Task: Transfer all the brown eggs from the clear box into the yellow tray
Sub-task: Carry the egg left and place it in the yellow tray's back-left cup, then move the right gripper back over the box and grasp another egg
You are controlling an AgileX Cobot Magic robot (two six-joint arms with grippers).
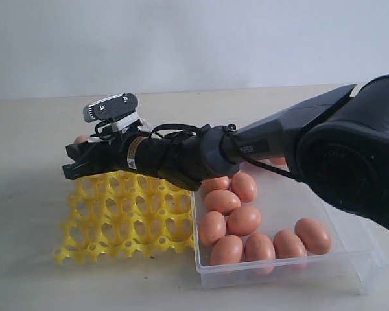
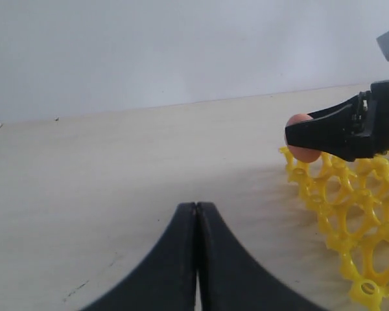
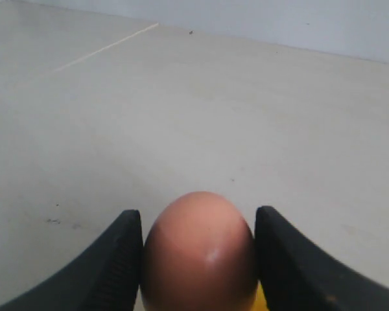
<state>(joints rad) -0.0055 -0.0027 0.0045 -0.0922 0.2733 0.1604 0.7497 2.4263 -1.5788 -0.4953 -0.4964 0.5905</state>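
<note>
My right gripper (image 1: 74, 161) reaches across over the far left corner of the yellow tray (image 1: 129, 220) and is shut on one brown egg (image 3: 198, 259), its two fingers pressed against the egg's sides. From the left wrist view the same egg (image 2: 302, 154) shows just above the tray's corner cups (image 2: 350, 220). The tray's visible cups hold nothing. Several more brown eggs (image 1: 244, 220) lie in the clear box (image 1: 350, 259), right of the tray. My left gripper (image 2: 196, 207) is shut and empty, well up over bare table to the tray's left; it does not show in the exterior view.
The clear box stands against the tray's right edge. The right arm (image 1: 279, 139) stretches across above the box and the tray's back rows. Bare pale tabletop (image 2: 117, 168) lies left of and behind the tray.
</note>
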